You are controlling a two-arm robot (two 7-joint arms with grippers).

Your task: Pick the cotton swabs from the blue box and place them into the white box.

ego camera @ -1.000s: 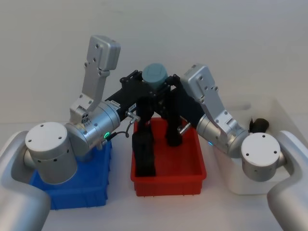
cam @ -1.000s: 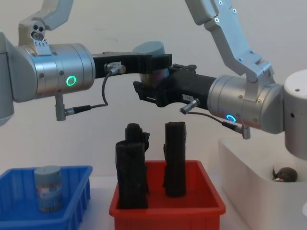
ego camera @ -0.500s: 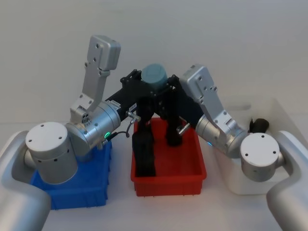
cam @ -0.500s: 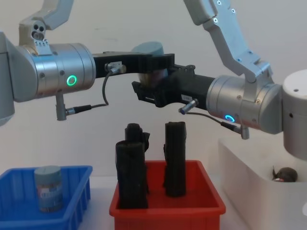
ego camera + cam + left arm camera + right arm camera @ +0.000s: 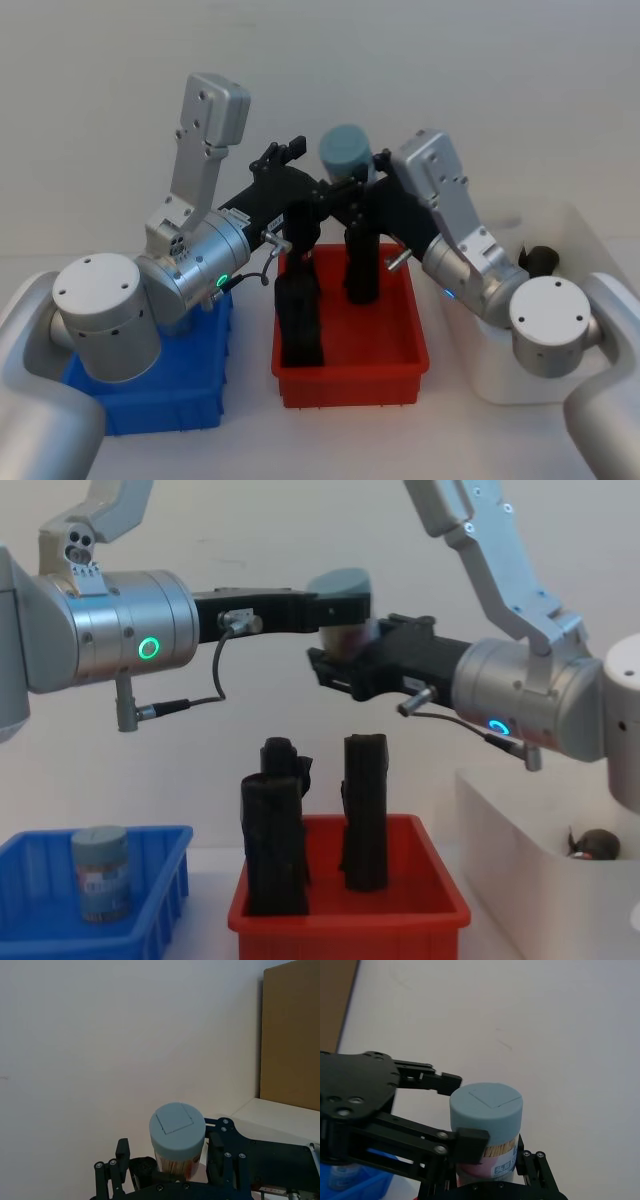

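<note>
The right gripper [image 5: 345, 658] is clamped on a tub of cotton swabs [image 5: 341, 605], held upright in the air above the red bin [image 5: 348, 912]. In the right wrist view its fingers [image 5: 470, 1141] are seen pressed against the tub's sides below the lid. The left gripper [image 5: 335, 608] is just beside the tub with its fingers spread apart and no longer closed on it. Compared with half a second earlier, the tub has been carried toward the robot's right, away from the left gripper, and the right arm has been drawn back with it. A second tub [image 5: 100, 872] is standing in the blue box [image 5: 160, 880], unchanged. Three black rolls [image 5: 275, 830] are standing in the red bin. The white box [image 5: 520, 850] is on the right, with a dark object [image 5: 592, 844] inside.
</note>
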